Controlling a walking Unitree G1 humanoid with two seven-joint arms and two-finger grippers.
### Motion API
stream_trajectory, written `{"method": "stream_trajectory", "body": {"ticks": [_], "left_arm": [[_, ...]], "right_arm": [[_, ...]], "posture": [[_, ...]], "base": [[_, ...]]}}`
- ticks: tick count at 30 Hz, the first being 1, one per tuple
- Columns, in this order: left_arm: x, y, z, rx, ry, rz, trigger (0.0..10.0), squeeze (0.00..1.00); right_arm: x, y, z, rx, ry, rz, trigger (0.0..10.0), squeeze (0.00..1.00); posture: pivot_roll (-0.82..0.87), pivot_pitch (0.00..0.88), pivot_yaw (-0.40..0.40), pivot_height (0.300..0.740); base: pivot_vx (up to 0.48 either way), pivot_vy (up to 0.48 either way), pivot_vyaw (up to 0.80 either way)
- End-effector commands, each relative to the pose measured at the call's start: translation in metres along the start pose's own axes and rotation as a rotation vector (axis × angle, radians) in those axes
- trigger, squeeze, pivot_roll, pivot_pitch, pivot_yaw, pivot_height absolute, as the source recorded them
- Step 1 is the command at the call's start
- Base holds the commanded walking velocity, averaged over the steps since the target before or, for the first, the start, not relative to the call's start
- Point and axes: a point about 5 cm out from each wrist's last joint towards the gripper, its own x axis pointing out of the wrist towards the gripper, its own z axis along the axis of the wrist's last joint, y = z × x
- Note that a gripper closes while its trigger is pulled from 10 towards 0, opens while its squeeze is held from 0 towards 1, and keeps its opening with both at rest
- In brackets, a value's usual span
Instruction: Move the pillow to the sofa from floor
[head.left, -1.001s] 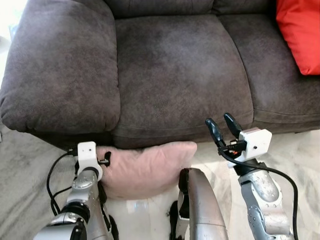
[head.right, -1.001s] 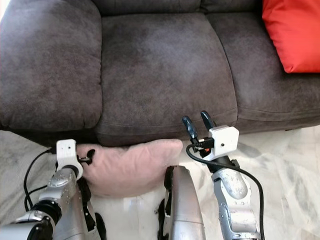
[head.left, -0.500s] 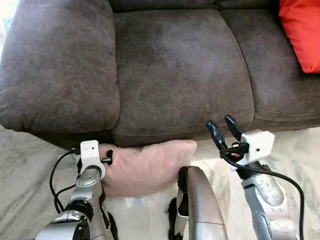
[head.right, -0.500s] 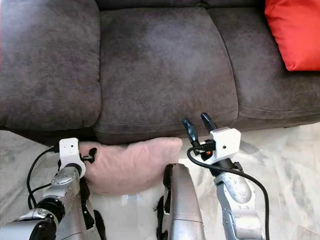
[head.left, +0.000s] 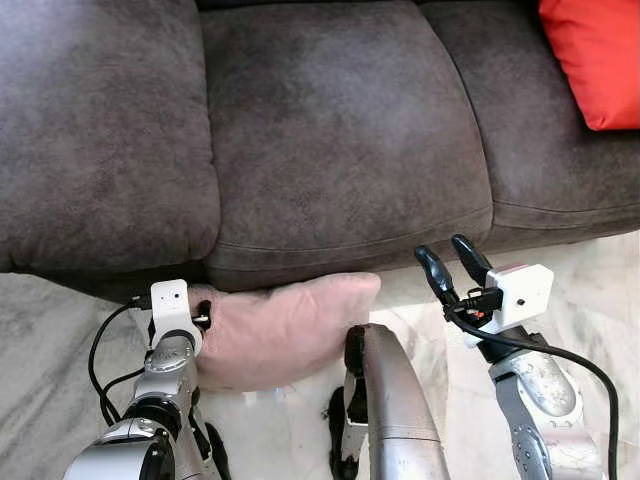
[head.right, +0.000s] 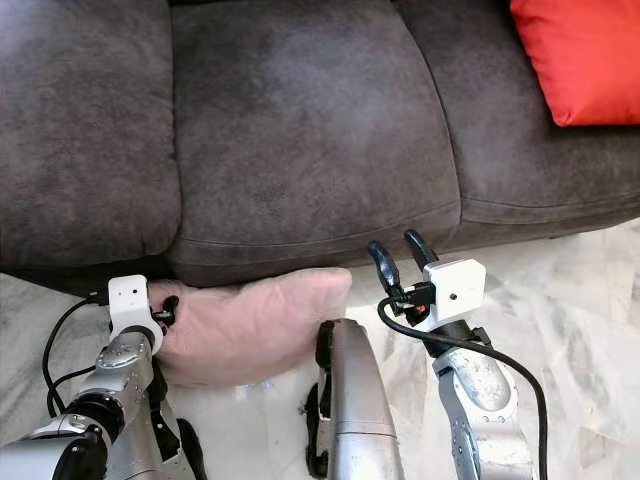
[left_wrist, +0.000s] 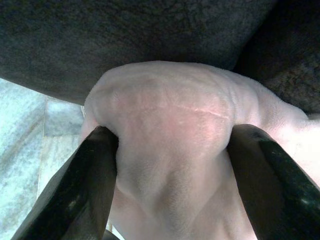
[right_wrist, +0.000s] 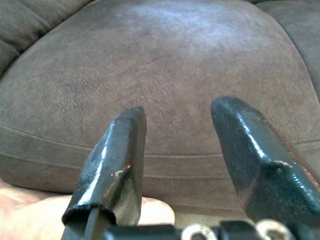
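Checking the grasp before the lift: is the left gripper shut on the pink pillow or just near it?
Shut on it. The left gripper has a black finger on each side of the pink pillow, pinching its corner in.

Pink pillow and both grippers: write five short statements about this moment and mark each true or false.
1. The left gripper is shut on the pink pillow. True.
2. The right gripper holds the pillow too. False: it is open and holds nothing.
3. The pillow lies on the sofa seat. False: it is low, against the sofa's front.
4. A red cushion sits on the sofa. True.
5. The red cushion is on the robot's left. False: right.
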Motion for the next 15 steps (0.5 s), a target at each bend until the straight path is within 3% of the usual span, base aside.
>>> {"method": "stream_trajectory", "body": {"ticks": [1, 15], "left_arm": [[-0.0058, 0.0043, -0.0206, -0.006, 0.071, 0.012, 0.0, 0.0], [-0.0053, 0.0048, -0.0179, -0.023, 0.053, 0.016, 0.0, 0.0]], "right_arm": [[-0.0049, -0.0028, 0.0002, -0.009, 0.012, -0.008, 10.0, 0.0], [-0.0021, -0.0028, -0.0013, -0.007, 0.014, -0.013, 10.0, 0.0]], "posture": [[-0.22, 0.42, -0.161, 0.532], [-0.2, 0.405, -0.148, 0.532]], "base": [[0.0, 0.0, 0.0], [0.0, 0.0, 0.0]]}}
